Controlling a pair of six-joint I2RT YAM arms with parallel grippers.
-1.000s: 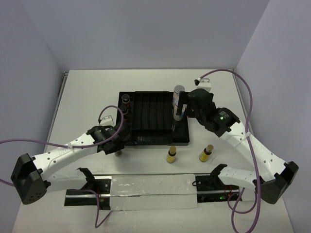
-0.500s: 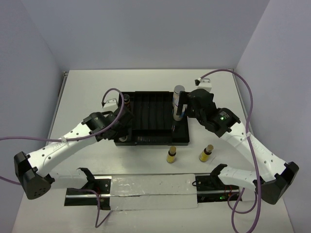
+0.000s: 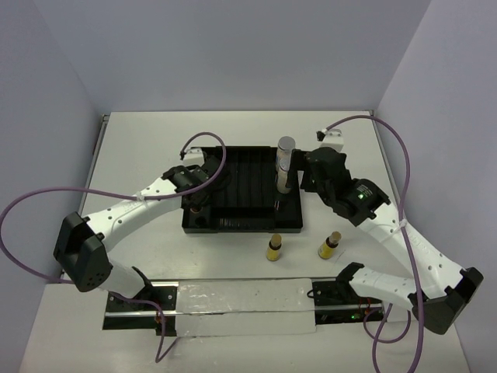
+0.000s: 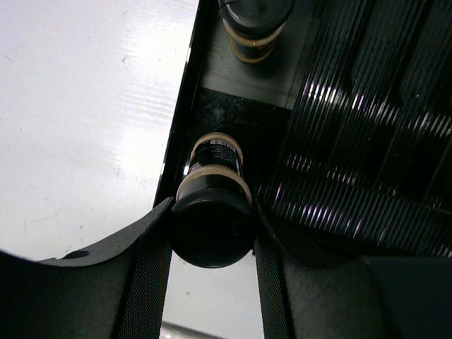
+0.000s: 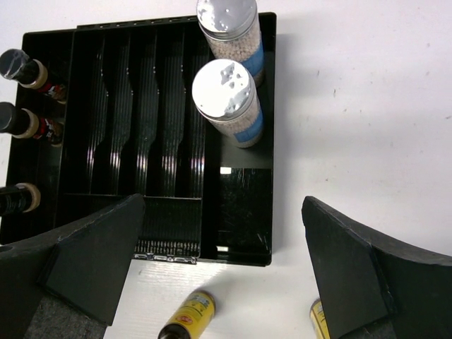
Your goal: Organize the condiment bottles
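My left gripper [image 4: 212,213] is shut on the black cap of a dark brown jar [image 4: 214,164], held upright in the left column of the black tray [image 3: 289,225]. A second dark jar [image 4: 254,21] stands further along that column. In the top view the left gripper [image 3: 198,205] is over the tray's near-left corner. My right gripper [image 5: 222,212] hangs open above the tray's near-right compartment, holding nothing. Two grey-capped, blue-labelled bottles [image 5: 227,99] [image 5: 229,28] stand in the tray's right column. Two yellow bottles [image 3: 273,247] [image 3: 330,245] stand on the table in front of the tray.
The tray's middle has long ribbed slots [image 5: 141,106]. The purple cable [image 3: 206,144] of the left arm loops over the tray's far-left corner. A silver-and-black rail [image 3: 233,299] runs along the near table edge. Walls close in at the back and both sides.
The left arm has carried the dark jar from the table beside the tray's near-left corner up and into the tray's left column. The right gripper has stayed open, drawing back slightly.
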